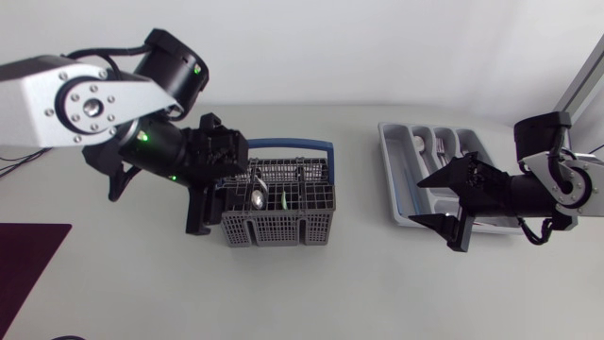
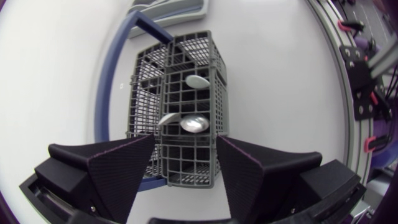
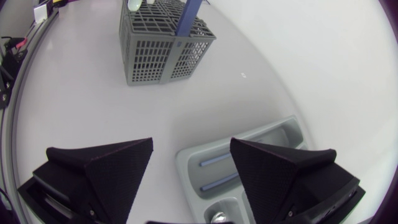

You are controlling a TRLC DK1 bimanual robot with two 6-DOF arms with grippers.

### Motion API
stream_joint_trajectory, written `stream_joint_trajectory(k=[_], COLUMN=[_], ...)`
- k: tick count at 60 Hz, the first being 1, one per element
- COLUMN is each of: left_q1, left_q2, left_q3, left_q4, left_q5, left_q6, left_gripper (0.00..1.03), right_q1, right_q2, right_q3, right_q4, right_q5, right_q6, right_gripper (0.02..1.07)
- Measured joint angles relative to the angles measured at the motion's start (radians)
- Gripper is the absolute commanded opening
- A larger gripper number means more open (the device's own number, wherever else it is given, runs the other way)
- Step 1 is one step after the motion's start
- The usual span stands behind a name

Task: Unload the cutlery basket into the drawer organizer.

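Note:
The grey cutlery basket (image 1: pixel 279 215) with a blue handle (image 1: pixel 304 146) stands mid-table, and several spoons (image 2: pixel 193 124) stick up in it. My left gripper (image 1: pixel 213 182) hovers open over the basket's left end. In the left wrist view its fingers (image 2: pixel 118 168) straddle the basket's near end (image 2: pixel 186 171) without touching it. The grey drawer organizer (image 1: pixel 401 179) lies at the right with some cutlery (image 1: pixel 441 144) in its far compartments. Over the organizer's near left edge my right gripper (image 1: pixel 440 202) stands open and holds nothing. It also shows open (image 3: pixel 191 165) in the right wrist view.
A dark purple mat (image 1: pixel 24 269) lies at the table's front left corner. Bare white table separates the basket (image 3: pixel 163 43) from the organizer (image 3: pixel 249 158). Two bluish bars (image 3: pixel 217 160) lie in one organizer compartment.

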Motion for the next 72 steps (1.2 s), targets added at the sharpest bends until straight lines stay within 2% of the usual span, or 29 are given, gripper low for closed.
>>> stream_joint_trajectory(k=[10, 15, 35, 41, 57, 59, 64, 72], left_q1=[0.0, 0.002, 0.05, 0.062, 0.119, 0.126, 0.134, 0.131], left_q2=[0.051, 0.086, 0.172, 0.188, 0.207, 0.207, 0.207, 0.207], left_q3=[0.116, 0.142, 0.177, 0.18, 0.187, 0.186, 0.186, 0.185], left_q4=[-0.098, -0.133, -0.227, -0.24, -0.219, -0.207, -0.172, -0.129], left_q5=[0.029, 0.04, 0.17, 0.215, 0.255, 0.259, 0.263, 0.266], left_q6=[-0.223, -0.317, -0.639, -0.709, -0.829, -0.838, -0.866, -0.909], left_gripper=[0.82, 0.75, 0.75, 0.75, 0.75, 0.7, 0.66, 0.65], right_q1=[0.069, 0.105, 0.236, 0.275, 0.382, 0.402, 0.446, 0.504], right_q2=[-0.06, -0.085, -0.18, -0.202, -0.257, -0.268, -0.286, -0.307], right_q3=[-0.004, -0.004, -0.026, -0.047, -0.065, -0.066, -0.07, -0.085], right_q4=[0.019, 0.024, 0.057, 0.068, 0.09, 0.097, 0.112, 0.127], right_q5=[0.0, 0.003, 0.042, 0.051, 0.093, 0.101, 0.128, 0.154], right_q6=[0.14, 0.207, 0.409, 0.448, 0.537, 0.549, 0.578, 0.612], right_gripper=[0.92, 0.92, 0.92, 0.92, 0.92, 0.92, 0.92, 0.92])
